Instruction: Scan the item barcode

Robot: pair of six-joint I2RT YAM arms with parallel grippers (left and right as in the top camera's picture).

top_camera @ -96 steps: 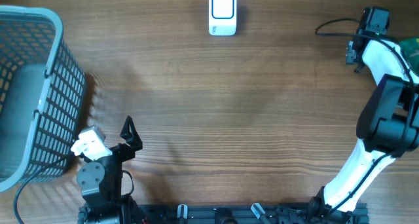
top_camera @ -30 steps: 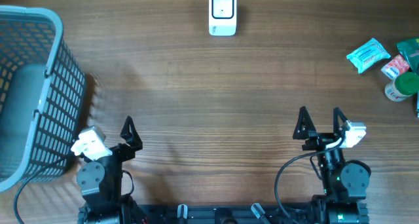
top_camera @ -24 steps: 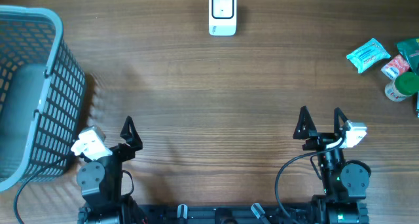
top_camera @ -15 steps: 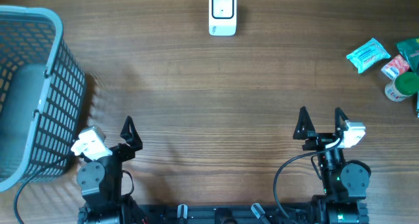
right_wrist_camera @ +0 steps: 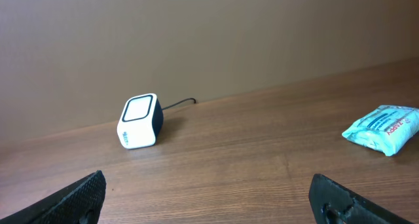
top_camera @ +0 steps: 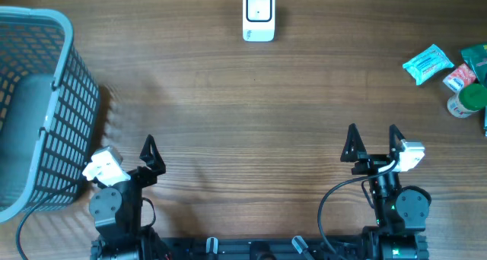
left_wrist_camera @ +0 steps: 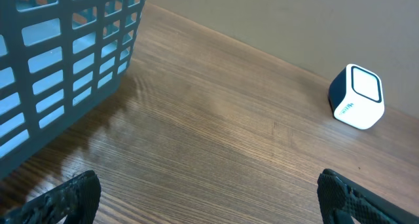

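Running off the left edge of the overhead view, the basket (top_camera: 42, 93) shows only in part; its mesh wall leans over the table (top_camera: 266, 115), and what shows of its inside is a plain grey floor. At the right edge a cluster of goods is also cut off: a green packet (top_camera: 476, 56) and a green-capped pot (top_camera: 469, 100) are only partly in frame, and a small pink packet (top_camera: 459, 77) between them is too small to read. The teal packet (top_camera: 428, 63) lies whole, just beside them, flat on the wood; no barcode can be made out on it. The scanner (top_camera: 259, 15) stands at the far middle of the table, well apart from the goods, its cable (right_wrist_camera: 180, 104) trailing behind it. The left gripper (left_wrist_camera: 209, 201) and the right gripper (top_camera: 371, 134) sit at the near edge, each with its fingers spread wide and nothing between them. One left finger is hidden under its wrist camera in the overhead view.
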